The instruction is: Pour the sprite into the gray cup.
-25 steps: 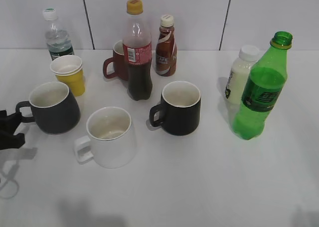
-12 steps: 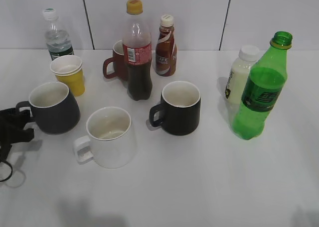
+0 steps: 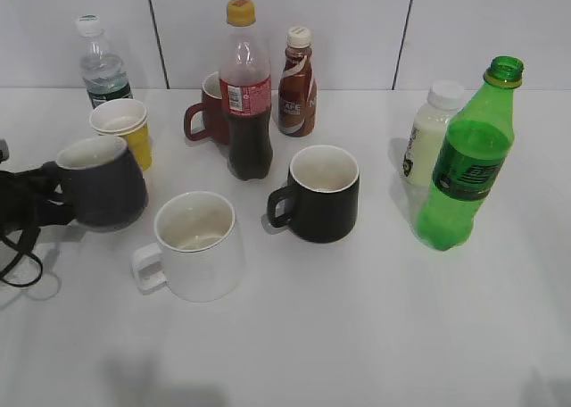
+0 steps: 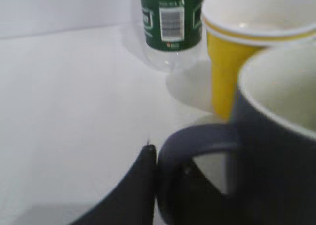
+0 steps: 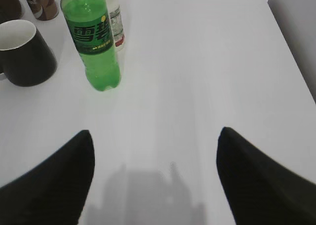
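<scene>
Left end effector clamped on cup handle — sprite upright, nearer right end effector, spread wide.

My left gripper is matte black, with a thin black cable looping beneath it. My right gripper shows two broad, dark, rounded fingers, smooth and unmarked, tapering toward their tips.

Exterior camera looked down slantwise from the near side; left wrist sat close behind the gray cup; right wrist shared the sprite.
</scene>
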### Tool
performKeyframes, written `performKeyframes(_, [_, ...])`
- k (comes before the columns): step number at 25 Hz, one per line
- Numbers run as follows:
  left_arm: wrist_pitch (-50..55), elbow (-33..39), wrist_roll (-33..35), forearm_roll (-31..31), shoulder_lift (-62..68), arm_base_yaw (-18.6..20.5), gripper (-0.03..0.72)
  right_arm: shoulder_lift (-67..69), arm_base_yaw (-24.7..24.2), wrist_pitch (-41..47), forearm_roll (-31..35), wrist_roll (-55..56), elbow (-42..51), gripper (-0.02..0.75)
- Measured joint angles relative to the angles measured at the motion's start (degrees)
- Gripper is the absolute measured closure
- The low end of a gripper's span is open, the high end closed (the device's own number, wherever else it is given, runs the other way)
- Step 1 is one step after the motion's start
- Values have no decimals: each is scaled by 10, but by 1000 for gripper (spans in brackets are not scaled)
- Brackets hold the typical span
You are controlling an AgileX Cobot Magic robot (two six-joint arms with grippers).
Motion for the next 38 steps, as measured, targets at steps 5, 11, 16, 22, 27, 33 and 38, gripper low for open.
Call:
performKeyframes(5, [18,-10,5,16,4,0,636,0,0,0,14,0,0,161])
performKeyframes(11, [12,9,7,19,-20,0,636,20,0,-49,65,-20,-9,197])
performKeyframes(16, [7,50,8,24,-107,0,636,158,0,-310,117,-120,2,235])
performKeyframes(22, [50,78,8,41,-224,0,636,421,1,-499,316,-327,16,236])
performKeyframes(27, [72,79,8,54,-288,0,636,587,34,-524,379,-413,19,236])
performKeyframes(33, [74,79,7,57,-323,0,636,705,84,-579,387,-422,21,189])
performKeyframes(38, [77,79,3,61,-339,0,636,759,109,-662,387,-420,21,145])
